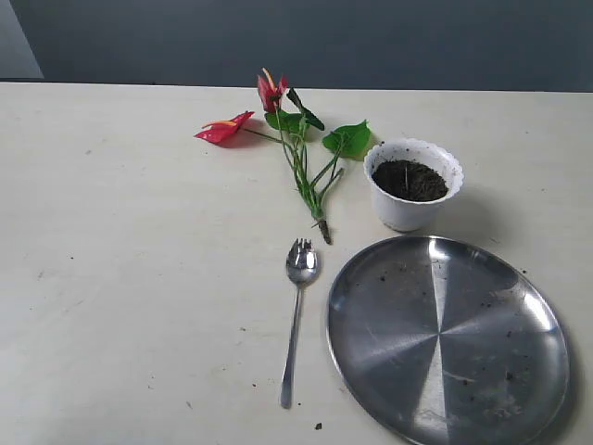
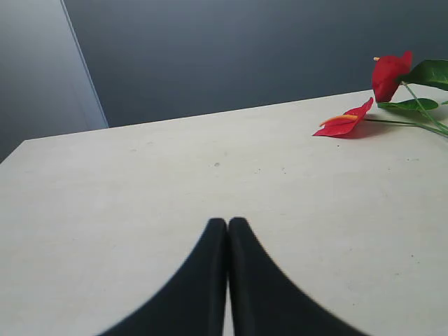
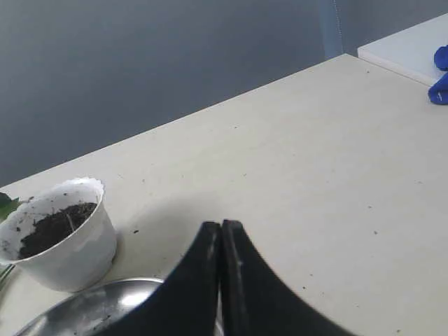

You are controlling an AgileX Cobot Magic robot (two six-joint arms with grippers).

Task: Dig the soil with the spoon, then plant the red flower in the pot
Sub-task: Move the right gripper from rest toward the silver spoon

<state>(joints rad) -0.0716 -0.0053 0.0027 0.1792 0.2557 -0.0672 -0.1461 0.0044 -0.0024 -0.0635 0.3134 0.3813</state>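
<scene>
The red flower (image 1: 283, 130) lies flat on the table at the back centre, stems pointing toward the front; its blooms also show in the left wrist view (image 2: 381, 91). The white pot (image 1: 413, 184) stands upright to its right, filled with dark soil (image 1: 409, 180), and appears again in the right wrist view (image 3: 61, 234). The steel spoon (image 1: 296, 311) lies in front of the flower, bowl toward the back. My left gripper (image 2: 228, 222) is shut on nothing, over bare table. My right gripper (image 3: 222, 225) is shut, empty, beside the pot. Neither gripper shows in the exterior view.
A large round steel plate (image 1: 447, 338) with soil specks lies at the front right, close to the pot and spoon; its rim (image 3: 84, 308) shows under my right gripper. A second white surface with a blue object (image 3: 441, 73) sits beyond the table's edge.
</scene>
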